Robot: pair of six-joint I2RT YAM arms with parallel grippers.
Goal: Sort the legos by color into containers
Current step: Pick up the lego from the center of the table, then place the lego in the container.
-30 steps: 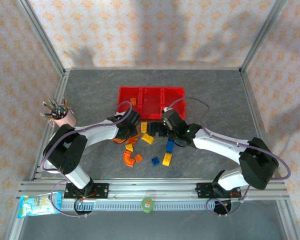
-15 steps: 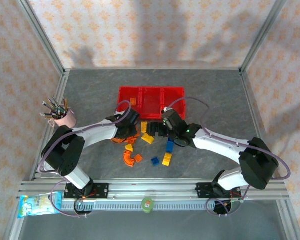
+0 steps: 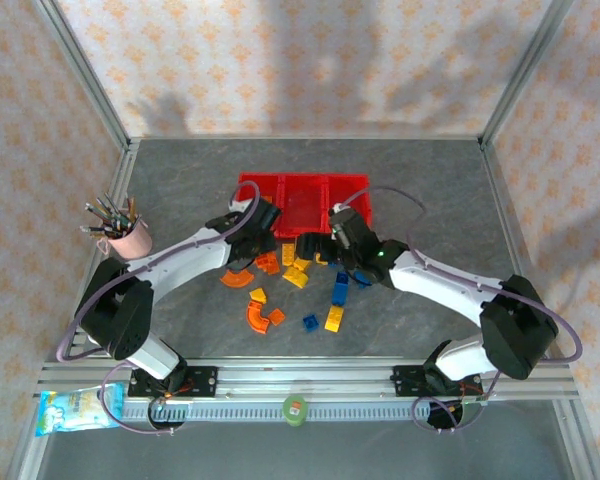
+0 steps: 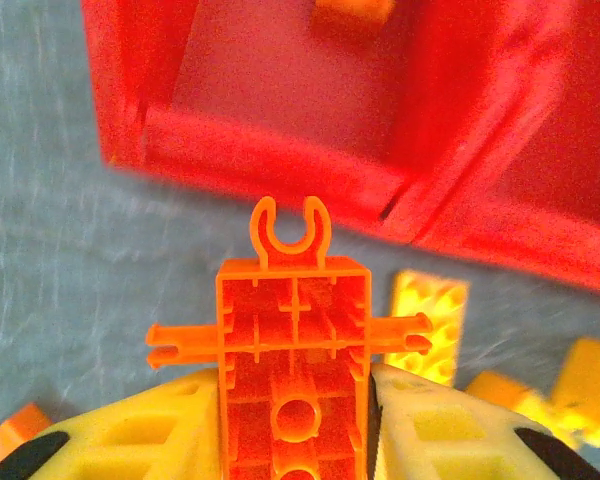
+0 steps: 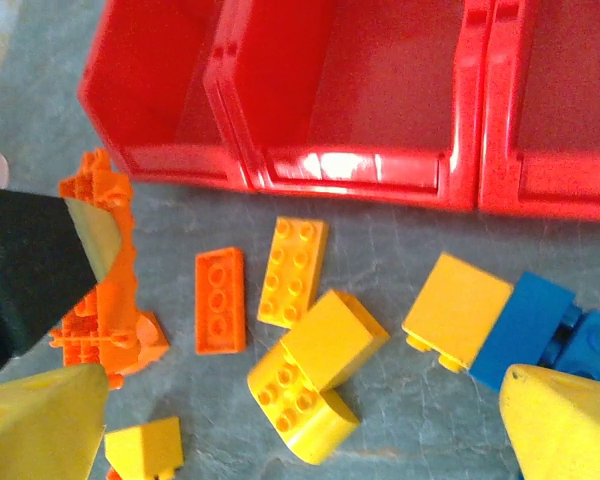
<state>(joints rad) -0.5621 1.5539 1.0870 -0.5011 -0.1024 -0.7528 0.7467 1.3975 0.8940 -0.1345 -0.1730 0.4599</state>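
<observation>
Grey slate tabletop [image 3: 180, 190], papered walls behind. I have the left gripper [image 4: 295, 425] clamped on an orange lego [image 4: 293, 340], held just at 6 o'clock of the red containers [image 3: 300, 179], near their front wall. The right gripper [image 5: 300, 430] hangs with fingers wide apart over the loose legos [image 3: 334, 320] scattered at 6 o'clock of those containers.

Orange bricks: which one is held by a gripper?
The orange brick with a clip end, clamped in the left gripper; the other orange bricks lie loose, in no gripper.
</observation>
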